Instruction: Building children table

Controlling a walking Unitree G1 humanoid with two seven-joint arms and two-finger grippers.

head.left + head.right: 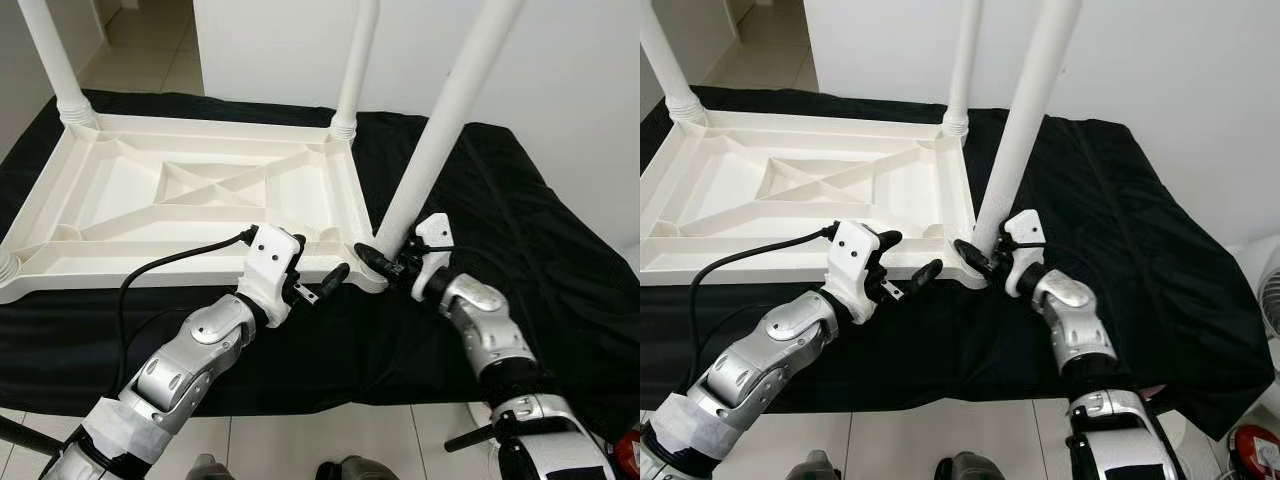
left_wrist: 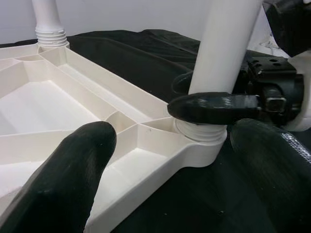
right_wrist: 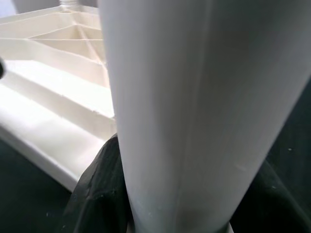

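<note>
A white plastic table top (image 1: 340, 200) lies upside down on a black cloth. One white leg (image 1: 440, 130) stands tilted in the near right corner socket (image 2: 199, 133). My right gripper (image 1: 385, 262) is shut on this leg just above the socket; one of its fingers (image 2: 214, 107) wraps the leg's base. In the right wrist view the leg (image 3: 194, 107) is very close. My left gripper (image 1: 318, 258) is open at the table's front edge, just left of that corner, with nothing between its fingers (image 2: 68, 170).
Two more white legs stand upright at the far left corner (image 1: 55, 60) and the far right corner (image 1: 355, 70). The black cloth (image 1: 520, 210) covers the low surface and drops off at the front to a tiled floor (image 1: 330, 440). A white wall rises behind.
</note>
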